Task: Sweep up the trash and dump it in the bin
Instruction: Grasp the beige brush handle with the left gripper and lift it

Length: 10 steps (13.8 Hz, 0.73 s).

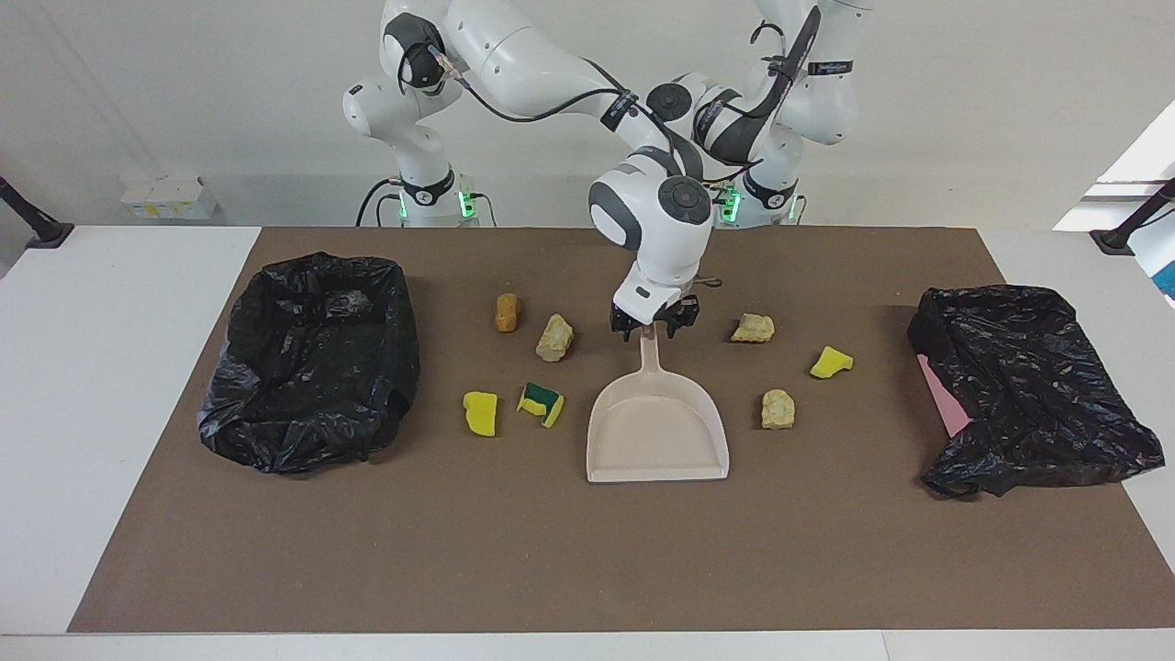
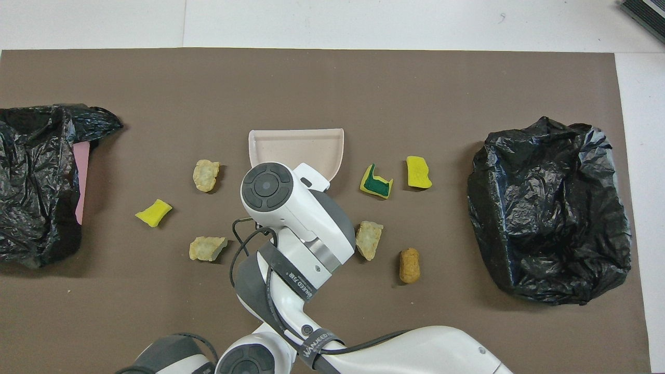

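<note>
Brown matting (image 1: pixel 587 569) covered our table. We saw the right gripper (image 1: pixel 654 323) closing on the dustpan (image 1: pixel 657 431) handle; seven trash scraps (image 1: pixel 554 337) lay scattered beside it. We could not find the left gripper, but it was clenched.

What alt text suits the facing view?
The right gripper sits at the handle tip of a beige dustpan on a brown mat; the left arm moves. Seven trash scraps lie around the pan. A black-lined bin stands toward the right arm's end, a black bag toward the left arm's.
</note>
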Each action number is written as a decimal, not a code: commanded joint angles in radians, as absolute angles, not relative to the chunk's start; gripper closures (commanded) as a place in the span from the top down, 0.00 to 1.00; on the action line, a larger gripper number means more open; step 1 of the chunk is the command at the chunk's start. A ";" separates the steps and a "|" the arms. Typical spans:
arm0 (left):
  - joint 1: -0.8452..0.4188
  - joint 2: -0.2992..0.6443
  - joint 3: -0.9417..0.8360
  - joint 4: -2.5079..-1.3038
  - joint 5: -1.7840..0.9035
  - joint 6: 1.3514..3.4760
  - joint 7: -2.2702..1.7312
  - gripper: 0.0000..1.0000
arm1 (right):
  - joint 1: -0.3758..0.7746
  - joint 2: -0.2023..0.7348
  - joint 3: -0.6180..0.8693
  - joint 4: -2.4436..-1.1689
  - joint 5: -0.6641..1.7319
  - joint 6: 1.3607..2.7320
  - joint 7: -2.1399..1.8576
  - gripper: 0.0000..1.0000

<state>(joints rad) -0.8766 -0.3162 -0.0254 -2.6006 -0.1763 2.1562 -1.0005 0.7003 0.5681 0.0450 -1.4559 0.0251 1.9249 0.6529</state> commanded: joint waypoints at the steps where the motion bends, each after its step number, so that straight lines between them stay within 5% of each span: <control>1: -0.812 -0.388 -0.029 -2.614 -0.189 2.102 -1.095 0.00 | 0.693 0.528 0.052 -1.506 0.049 1.939 0.676 0.67; 7: -0.674 -0.479 -0.026 -2.588 -0.189 1.985 -1.085 0.00 | 0.690 0.525 0.052 -1.503 0.049 1.930 0.669 0.02; 10: -0.602 -0.469 -0.026 -2.556 -0.187 1.964 -1.017 0.00 | 0.683 0.494 0.052 -1.503 0.049 1.931 0.653 0.00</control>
<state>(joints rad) -0.6484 -0.4621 -0.0192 -2.5787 -0.1766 2.0005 -1.0583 0.6960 0.5440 0.0436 -1.4684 0.0298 1.9255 0.6539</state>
